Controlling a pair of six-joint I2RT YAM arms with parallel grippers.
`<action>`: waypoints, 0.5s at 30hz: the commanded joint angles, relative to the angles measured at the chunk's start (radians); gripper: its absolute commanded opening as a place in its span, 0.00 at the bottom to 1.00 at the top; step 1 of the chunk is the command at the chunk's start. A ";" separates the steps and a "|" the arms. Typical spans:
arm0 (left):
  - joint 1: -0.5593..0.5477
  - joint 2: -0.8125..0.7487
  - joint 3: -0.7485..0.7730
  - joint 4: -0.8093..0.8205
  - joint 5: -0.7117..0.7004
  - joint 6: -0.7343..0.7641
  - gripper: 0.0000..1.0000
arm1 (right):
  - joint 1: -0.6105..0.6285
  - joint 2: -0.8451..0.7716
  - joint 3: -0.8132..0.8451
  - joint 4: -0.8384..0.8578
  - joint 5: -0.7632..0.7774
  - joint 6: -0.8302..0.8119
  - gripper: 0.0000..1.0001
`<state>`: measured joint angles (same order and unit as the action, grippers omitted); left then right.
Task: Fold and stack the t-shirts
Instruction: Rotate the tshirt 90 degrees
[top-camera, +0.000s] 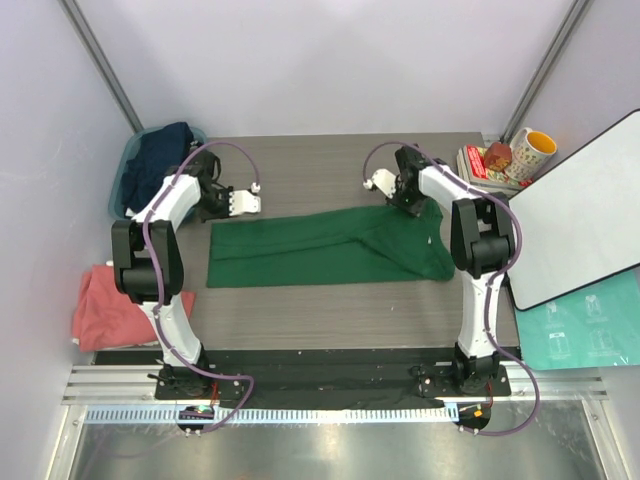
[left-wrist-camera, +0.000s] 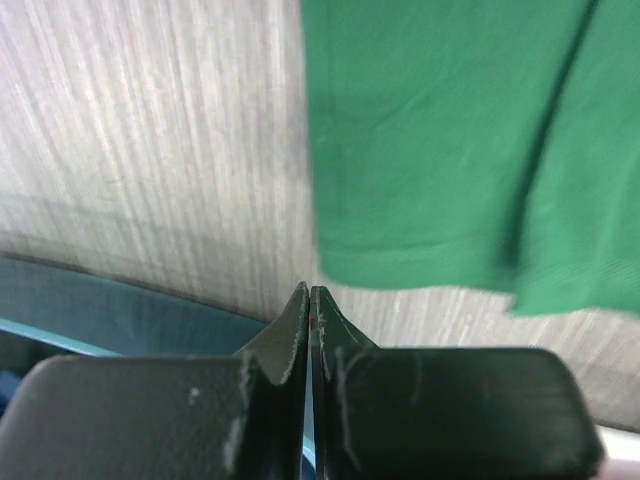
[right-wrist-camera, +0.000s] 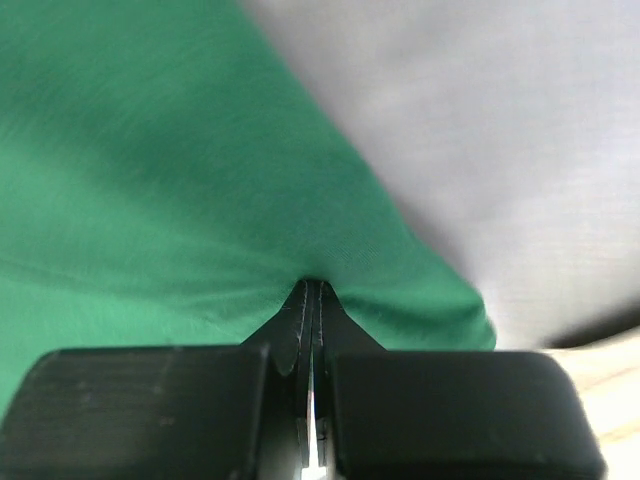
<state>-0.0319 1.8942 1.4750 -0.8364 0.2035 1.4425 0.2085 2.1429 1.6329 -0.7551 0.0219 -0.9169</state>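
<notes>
A dark green t-shirt (top-camera: 330, 250) lies spread lengthwise across the middle of the table. My right gripper (top-camera: 412, 207) is at its back right part, shut on a pucker of the green cloth (right-wrist-camera: 200, 180), which bunches around the fingertips (right-wrist-camera: 313, 284). My left gripper (top-camera: 220, 212) is shut on nothing just off the shirt's back left corner (left-wrist-camera: 340, 260), its tips (left-wrist-camera: 310, 290) over bare table. A salmon-pink t-shirt (top-camera: 110, 305) lies folded on the table's front left corner. A navy t-shirt (top-camera: 160, 160) sits in the teal tub (top-camera: 122, 180).
The tub's rim (left-wrist-camera: 110, 310) shows just beside the left gripper. Books (top-camera: 480, 165), a yellow mug (top-camera: 535, 150) and a white board (top-camera: 585, 215) crowd the back right corner. A teal sheet (top-camera: 585, 335) lies to the right of the table.
</notes>
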 joint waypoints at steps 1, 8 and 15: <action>-0.022 -0.020 0.001 0.086 -0.033 -0.024 0.01 | -0.032 0.149 0.093 0.285 0.173 0.049 0.01; -0.059 -0.017 -0.082 0.276 -0.159 -0.060 0.01 | -0.038 0.265 0.258 0.356 0.211 0.055 0.01; -0.062 -0.063 -0.084 0.271 -0.093 -0.125 0.21 | -0.031 0.082 0.220 0.310 0.119 0.113 0.37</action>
<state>-0.0937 1.8931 1.3903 -0.5854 0.0711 1.3605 0.1734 2.3592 1.8778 -0.4053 0.2256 -0.8555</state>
